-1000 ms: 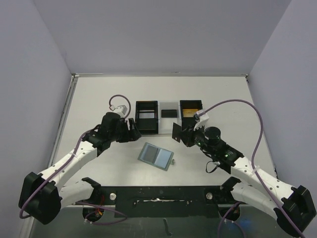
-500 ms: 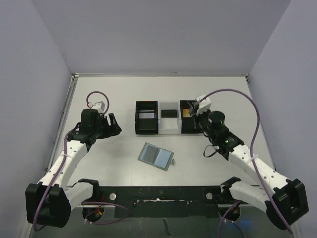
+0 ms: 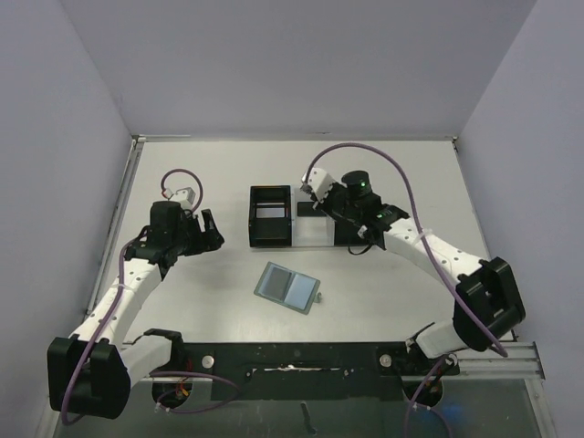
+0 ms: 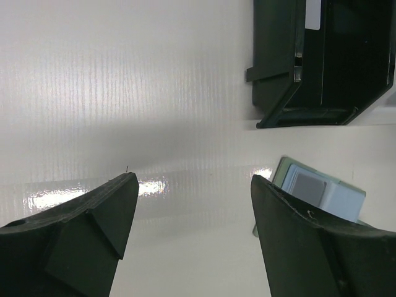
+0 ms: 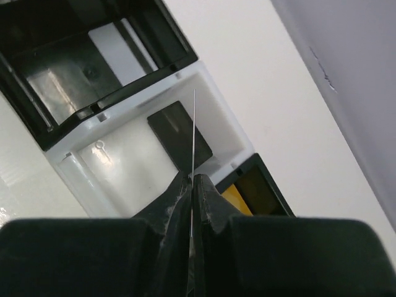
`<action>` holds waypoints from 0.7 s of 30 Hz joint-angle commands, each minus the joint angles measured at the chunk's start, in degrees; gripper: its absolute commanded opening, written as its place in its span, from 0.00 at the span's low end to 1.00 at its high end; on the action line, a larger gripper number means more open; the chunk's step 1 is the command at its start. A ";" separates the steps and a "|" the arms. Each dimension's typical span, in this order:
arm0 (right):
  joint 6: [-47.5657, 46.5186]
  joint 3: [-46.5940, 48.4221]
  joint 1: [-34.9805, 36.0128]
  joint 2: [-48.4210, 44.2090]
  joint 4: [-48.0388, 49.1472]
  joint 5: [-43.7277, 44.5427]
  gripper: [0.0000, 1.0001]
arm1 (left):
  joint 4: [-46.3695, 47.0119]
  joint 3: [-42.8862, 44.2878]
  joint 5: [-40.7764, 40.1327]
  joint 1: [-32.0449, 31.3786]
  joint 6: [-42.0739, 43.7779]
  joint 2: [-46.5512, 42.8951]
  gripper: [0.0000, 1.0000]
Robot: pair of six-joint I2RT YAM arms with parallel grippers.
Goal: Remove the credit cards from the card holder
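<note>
The teal-grey card holder (image 3: 288, 287) lies open and flat on the table, also at the right of the left wrist view (image 4: 322, 193). My right gripper (image 3: 315, 194) (image 5: 192, 179) is shut on a thin card (image 5: 193, 127) seen edge-on, its colour not readable, held above the white tray (image 5: 124, 161). A black card (image 5: 179, 136) lies in that tray. A pale card (image 5: 120, 59) lies in the left black box (image 3: 271, 216), a gold-orange card (image 5: 238, 198) in the right black box (image 5: 266, 185). My left gripper (image 3: 208, 233) (image 4: 192, 185) is open and empty, left of the holder.
The two black boxes and the white tray (image 3: 310, 239) stand in a row at the table's middle back. The left black box also shows in the left wrist view (image 4: 322, 55). Walls close the table at the left, back and right.
My right gripper has swung left from the right black box to above the white tray. My left gripper drew back to the left a second ago and has since stayed still.
</note>
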 commanded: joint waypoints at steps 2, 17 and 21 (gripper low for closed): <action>-16.29 8.25 2.18 7.65 -6.73 2.79 0.00 | 3.14 0.73 -0.83 0.28 1.37 -1.07 0.74; -26.43 18.52 4.94 29.21 -2.84 16.23 0.03 | 3.00 0.87 -1.19 0.32 1.72 -1.75 0.74; -28.61 17.04 4.83 30.75 0.00 15.73 0.04 | 2.84 0.89 -1.54 0.33 1.72 -1.55 0.74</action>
